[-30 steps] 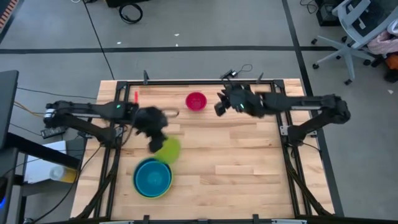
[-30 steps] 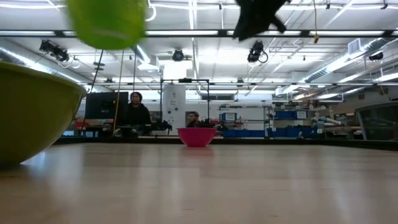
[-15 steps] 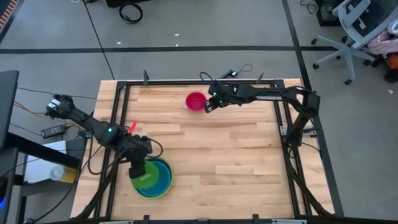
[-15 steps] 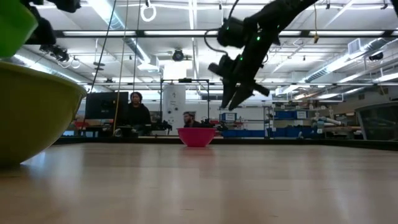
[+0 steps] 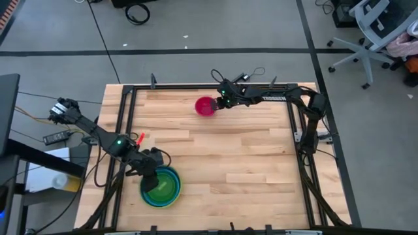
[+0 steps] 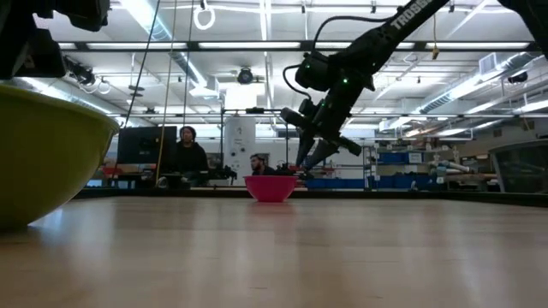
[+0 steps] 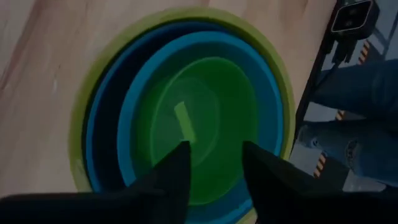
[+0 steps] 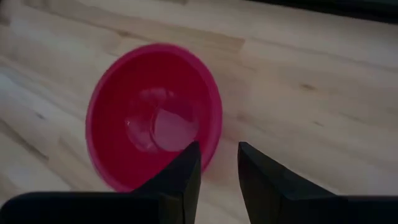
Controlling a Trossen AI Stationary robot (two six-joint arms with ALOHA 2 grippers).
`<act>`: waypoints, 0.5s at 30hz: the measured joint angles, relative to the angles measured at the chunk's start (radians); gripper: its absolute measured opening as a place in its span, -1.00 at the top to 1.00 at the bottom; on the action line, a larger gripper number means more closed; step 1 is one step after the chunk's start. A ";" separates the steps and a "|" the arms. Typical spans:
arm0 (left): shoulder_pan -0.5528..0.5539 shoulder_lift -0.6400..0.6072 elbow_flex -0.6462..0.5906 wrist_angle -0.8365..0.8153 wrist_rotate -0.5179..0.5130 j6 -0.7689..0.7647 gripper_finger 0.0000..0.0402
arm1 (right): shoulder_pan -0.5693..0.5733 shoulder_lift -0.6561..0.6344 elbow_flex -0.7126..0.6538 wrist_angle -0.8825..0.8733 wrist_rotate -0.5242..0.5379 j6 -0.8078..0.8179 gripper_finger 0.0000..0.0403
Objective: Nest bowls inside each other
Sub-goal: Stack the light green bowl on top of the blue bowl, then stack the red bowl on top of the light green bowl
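Observation:
At the near left stands a stack: a large yellow-green bowl (image 5: 161, 187) (image 7: 81, 124) with blue bowls (image 7: 124, 106) inside it. A lime green bowl (image 7: 205, 112) lies innermost. My left gripper (image 7: 214, 149) (image 5: 149, 176) hovers open just above the lime green bowl, its fingers clear of it. A magenta-red bowl (image 5: 205, 106) (image 8: 149, 112) rests on its base at the far middle. My right gripper (image 8: 217, 149) (image 5: 219, 103) stands open at this bowl's right rim, slanting down. One finger is over the inside and one outside, neither touching.
Bare wood (image 5: 248, 163) fills the table's middle and right. A small red item (image 5: 140, 137) lies near the left arm. Black frame rails (image 5: 124, 130) run along the table's edges. A person's legs (image 7: 360, 124) stand beside the table, and people (image 6: 187, 154) sit beyond it.
My left gripper has carried the lime green bowl toward the near edge and down over the stack, where the bowl now lies inside the blue bowls. My right gripper has swung toward the table's left and come down to the magenta-red bowl's rim, tipping downward.

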 joint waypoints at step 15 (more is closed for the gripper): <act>0.076 -0.023 0.130 -0.316 -0.085 0.005 -0.07 | -0.030 0.149 0.001 0.134 -0.107 0.044 0.35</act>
